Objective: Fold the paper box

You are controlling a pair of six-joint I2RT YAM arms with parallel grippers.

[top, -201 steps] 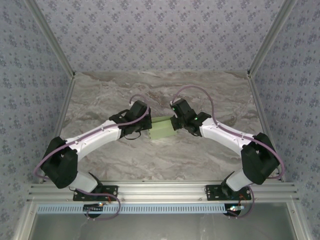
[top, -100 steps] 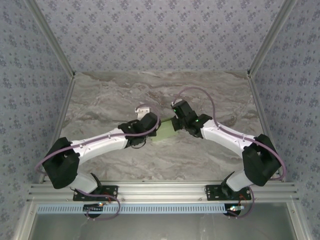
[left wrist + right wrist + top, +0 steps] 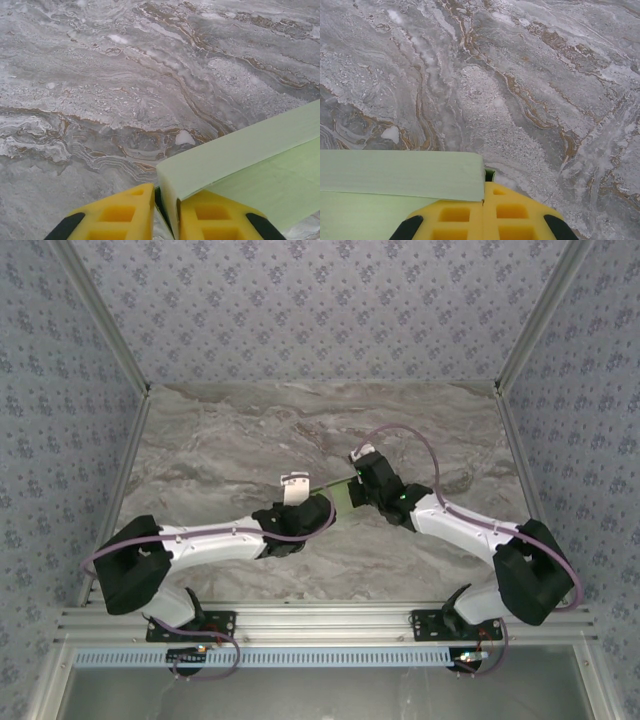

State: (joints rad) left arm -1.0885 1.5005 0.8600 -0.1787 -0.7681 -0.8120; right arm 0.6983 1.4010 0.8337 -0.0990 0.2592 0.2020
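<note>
L fingers [image 3: 144,212]: opening around a thin wall at the near corner of the paper box [image 3: 240,160]. The card stands edge-on betw. the two yellow pads.
Box from L: runs off right & away in the left wrist view, none of it left of the fingers.
R fingers [image 3: 470,216]: pressed together, seam right at the box's end flap. Looks like a pinch on thin card.
Box from R: stretches left in the right wrist view.
Long axis: in the top view it lies betw. the two wrists, L end nearer the arm bases, R end farther back.
Nearer arm: neither, one on each end.
Height: over the desk [image 3: 125,75] near its middle; can't tell if touching.
Next move (est.): any fold turns on this axis, so the ends must move together or the card twists.
</note>
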